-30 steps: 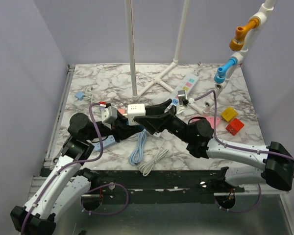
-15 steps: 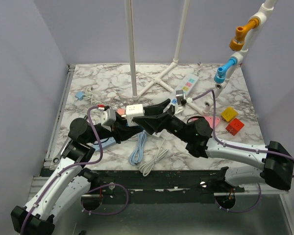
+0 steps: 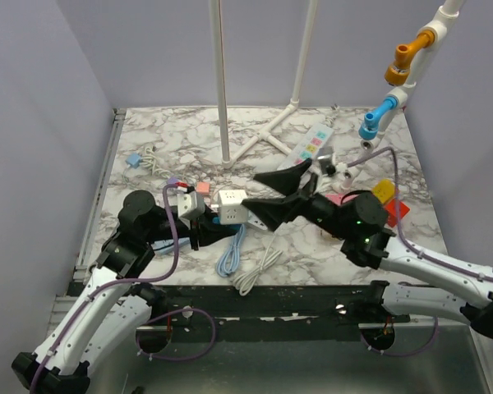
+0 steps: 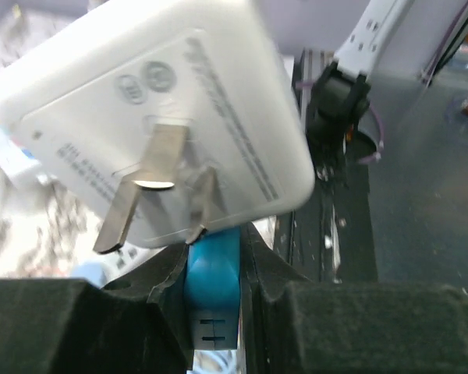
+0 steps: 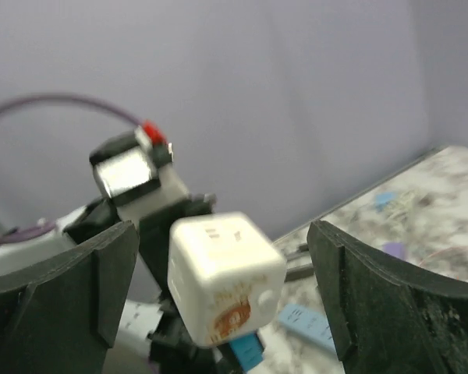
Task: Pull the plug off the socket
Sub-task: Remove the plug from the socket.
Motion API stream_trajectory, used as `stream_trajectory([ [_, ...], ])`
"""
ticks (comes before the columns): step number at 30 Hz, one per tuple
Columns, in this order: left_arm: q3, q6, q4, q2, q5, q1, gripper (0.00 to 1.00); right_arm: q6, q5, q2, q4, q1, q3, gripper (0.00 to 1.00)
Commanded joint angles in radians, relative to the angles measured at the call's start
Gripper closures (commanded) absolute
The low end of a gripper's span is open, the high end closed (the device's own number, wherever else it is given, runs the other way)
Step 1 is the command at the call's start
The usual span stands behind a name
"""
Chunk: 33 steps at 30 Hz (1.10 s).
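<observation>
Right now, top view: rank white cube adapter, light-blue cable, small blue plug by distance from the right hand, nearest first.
1. white cube adapter: just left of the right hand, at its fingertips.
2. light-blue cable: on the table, toward the near edge.
3. small blue plug: far left, toward the back.

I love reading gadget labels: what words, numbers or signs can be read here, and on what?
Nothing reads as legible text.
white cube adapter, pronged face: printed lines, two round marks, too blurred.
Its side: orange emblem, blurred.
blue plug: raised marks, unreadable.
power strip: coloured labels, too small.
</observation>
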<state>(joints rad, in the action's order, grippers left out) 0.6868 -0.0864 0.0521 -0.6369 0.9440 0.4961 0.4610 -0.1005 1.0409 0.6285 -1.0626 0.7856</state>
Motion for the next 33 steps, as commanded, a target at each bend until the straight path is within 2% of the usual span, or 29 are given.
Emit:
stream_trajectory([
  [1, 0.008, 0.131, 0.317, 0.006, 0.0, -0.016, 1.0, -0.102, 0.119, -0.149, -0.18, 0.048, 0.113, 0.0],
  [4, 0.039, 0.154, 0.355, -0.012, -0.034, -0.017, 1.0, -0.127, 0.107, -0.198, -0.315, 0.049, 0.109, 0.0],
  [7, 0.085, 0.249, 0.437, -0.037, -0.042, -0.016, 1.0, -0.197, 0.021, -0.235, -0.472, 0.049, 0.145, 0.0],
  [11, 0.168, 0.554, 0.626, -0.055, -0.003, 0.0, 1.0, -0.295, -0.202, -0.194, -0.723, 0.049, 0.278, 0.0],
  [14, 0.244, 0.759, 0.772, -0.077, 0.013, 0.014, 1.0, -0.343, -0.37, -0.104, -0.878, 0.048, 0.383, 0.0],
  [19, 0.359, 0.989, 0.948, -0.129, -0.021, 0.055, 1.0, -0.411, -0.436, 0.061, -1.057, 0.049, 0.521, 0.0],
  [22, 0.395, 1.067, 1.013, -0.148, -0.034, 0.07, 1.0, -0.45, -0.404, 0.118, -1.127, 0.049, 0.565, 0.0],
  [26, 0.41, 1.101, 1.051, -0.155, -0.064, 0.085, 1.0, -0.451, -0.385, 0.126, -1.126, 0.049, 0.585, 0.0],
  [33, 0.437, 1.138, 1.095, -0.185, -0.078, 0.091, 1.0, -0.484, -0.483, 0.135, -1.106, 0.047, 0.568, 0.0],
])
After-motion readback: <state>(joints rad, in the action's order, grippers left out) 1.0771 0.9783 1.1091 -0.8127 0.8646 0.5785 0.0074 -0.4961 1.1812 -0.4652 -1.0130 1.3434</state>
